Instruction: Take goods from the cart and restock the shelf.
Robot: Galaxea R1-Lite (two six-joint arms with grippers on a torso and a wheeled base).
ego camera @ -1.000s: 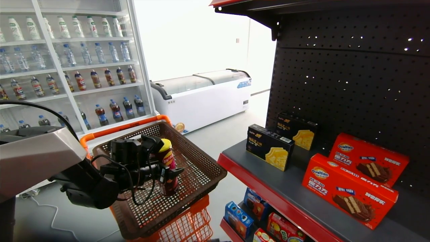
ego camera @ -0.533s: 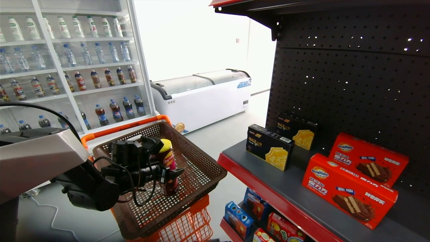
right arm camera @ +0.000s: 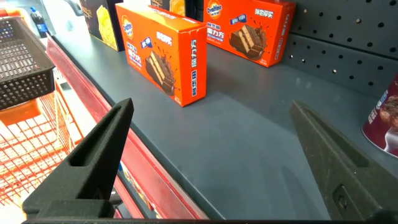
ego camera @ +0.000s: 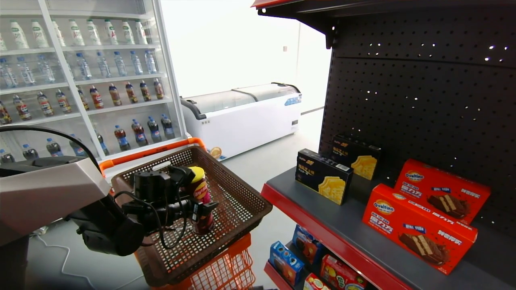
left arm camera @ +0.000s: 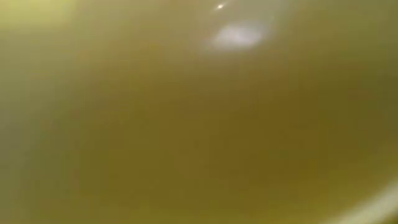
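Standing upright in the brown basket (ego camera: 242,209) atop the orange cart (ego camera: 225,270), at seven o'clock in the head view, a red chip can (ego camera: 200,193) with a yellow lid sat between the open fingers of the left gripper (ego camera: 198,206). At four o'clock, the shelf (ego camera: 306,201) carried two black boxes (ego camera: 323,176) and two orange boxes (ego camera: 419,227). The left wrist view gave a yellow-olive blur, too close to make out. In the right wrist view, the right gripper (right arm camera: 211,109) hung with its fingers spread wide above the grey shelf board, orange boxes beyond it and a dark red tub (right arm camera: 384,121) near one finger.
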